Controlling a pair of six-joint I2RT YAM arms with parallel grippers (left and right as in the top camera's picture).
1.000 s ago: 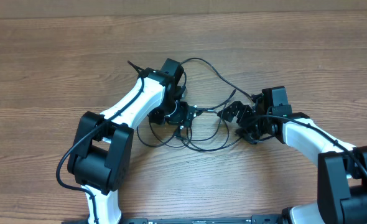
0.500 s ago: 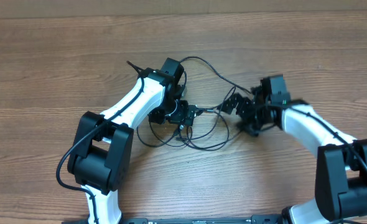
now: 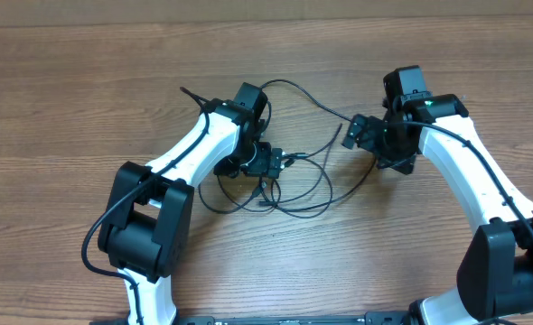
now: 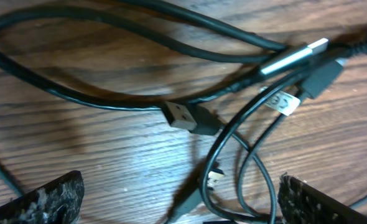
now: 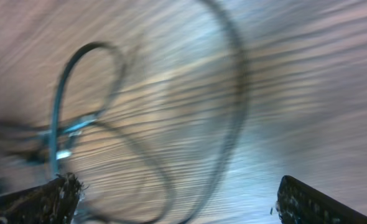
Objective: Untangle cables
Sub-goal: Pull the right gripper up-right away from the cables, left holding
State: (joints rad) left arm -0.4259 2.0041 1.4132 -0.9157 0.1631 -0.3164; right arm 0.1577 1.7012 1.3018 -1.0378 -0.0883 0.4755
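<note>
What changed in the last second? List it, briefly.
The right gripper swung away from the cables, toward the far right, jaws open and holding nothing. The cables' right-hand loop shifted slightly. The left gripper stayed open over the cables.

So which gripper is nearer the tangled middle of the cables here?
Left. The left gripper hangs open directly over the cables where they cross. The right gripper, also open, is off to that tangle's right, by an outlying strand.
</note>
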